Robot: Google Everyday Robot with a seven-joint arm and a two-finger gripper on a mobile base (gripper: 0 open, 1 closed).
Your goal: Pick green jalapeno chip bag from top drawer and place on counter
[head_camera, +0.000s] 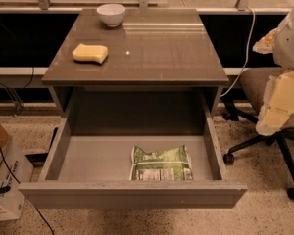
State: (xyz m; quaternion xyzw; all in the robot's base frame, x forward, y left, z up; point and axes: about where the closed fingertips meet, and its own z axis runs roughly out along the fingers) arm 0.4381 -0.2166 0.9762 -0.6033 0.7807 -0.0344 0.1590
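The green jalapeno chip bag [161,163] lies flat on the grey floor of the open top drawer [88,160], near the front panel and right of middle, its white label panel facing the front. The counter [157,48] is the glossy grey-brown top above the drawer. My gripper [277,106] hangs at the right edge of the camera view, to the right of the cabinet and above the floor, well apart from the bag and holding nothing that I can see.
A yellow sponge [90,53] lies on the counter's left side and a white bowl [111,14] stands at its back left. An office chair [264,131] stands to the right of the cabinet. A cardboard box [2,180] and cables lie on the floor at left.
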